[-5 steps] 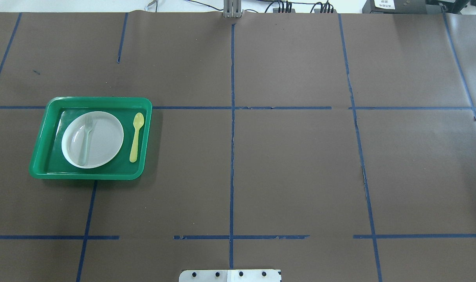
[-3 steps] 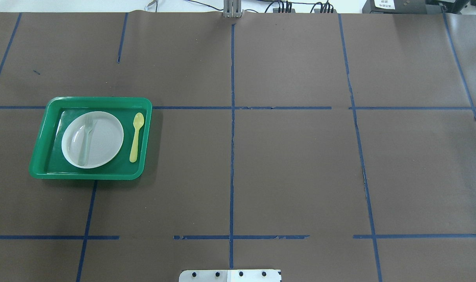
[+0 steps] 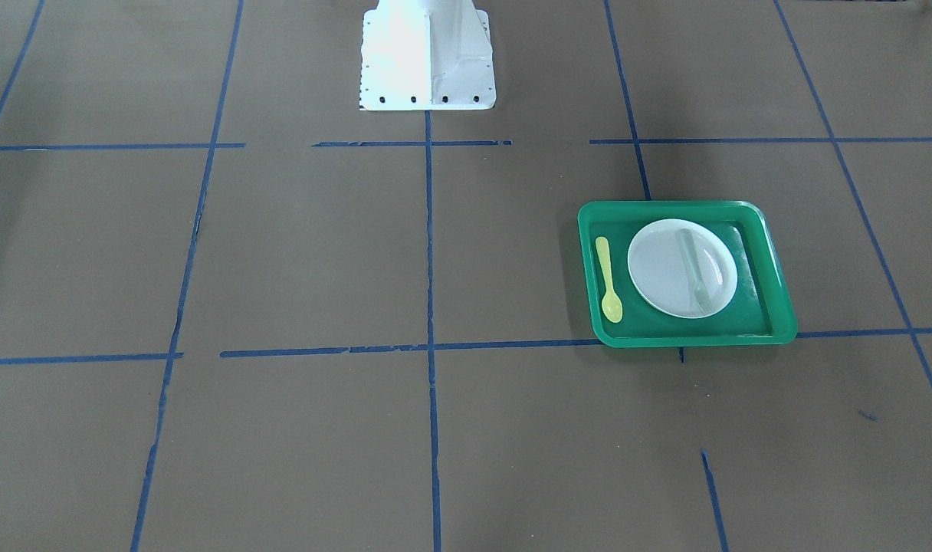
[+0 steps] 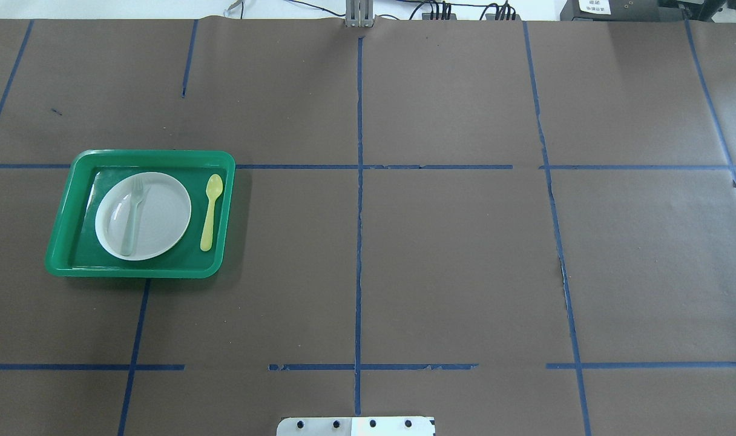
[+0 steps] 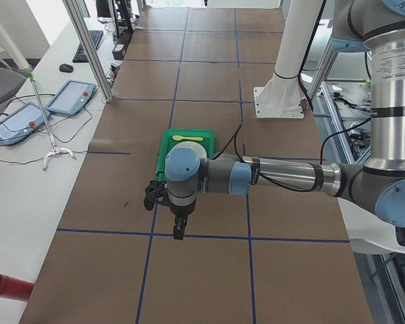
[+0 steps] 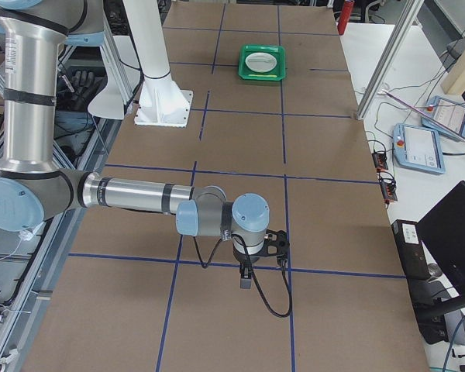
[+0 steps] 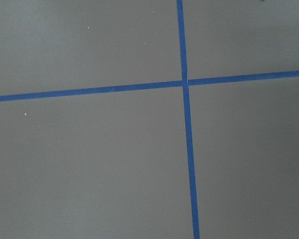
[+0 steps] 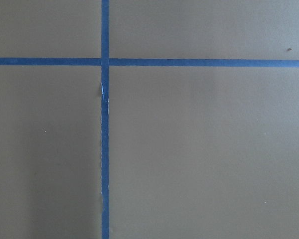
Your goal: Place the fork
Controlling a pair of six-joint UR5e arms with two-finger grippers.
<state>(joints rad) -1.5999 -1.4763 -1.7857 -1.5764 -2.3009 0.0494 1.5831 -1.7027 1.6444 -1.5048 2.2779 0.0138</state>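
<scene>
The pale translucent fork [image 4: 132, 215] lies on the left part of a white plate [image 4: 162, 218] inside a green tray [image 4: 138, 270], tines pointing away from the robot. It also shows in the front view [image 3: 694, 268], on the plate [image 3: 661, 272] in the tray [image 3: 688, 339]. My left gripper [image 5: 178, 229] shows only in the left side view, hanging above the table well short of the tray [image 5: 163, 143]; I cannot tell if it is open. My right gripper [image 6: 246, 279] shows only in the right side view, far from the tray [image 6: 244, 63]; I cannot tell if it is open.
A yellow spoon [image 4: 210, 212] lies in the tray right of the plate, also seen in the front view [image 3: 608, 280]. The brown table cover carries blue tape lines [image 4: 359, 242]. The robot's white base [image 3: 428, 57] stands at the table's near edge.
</scene>
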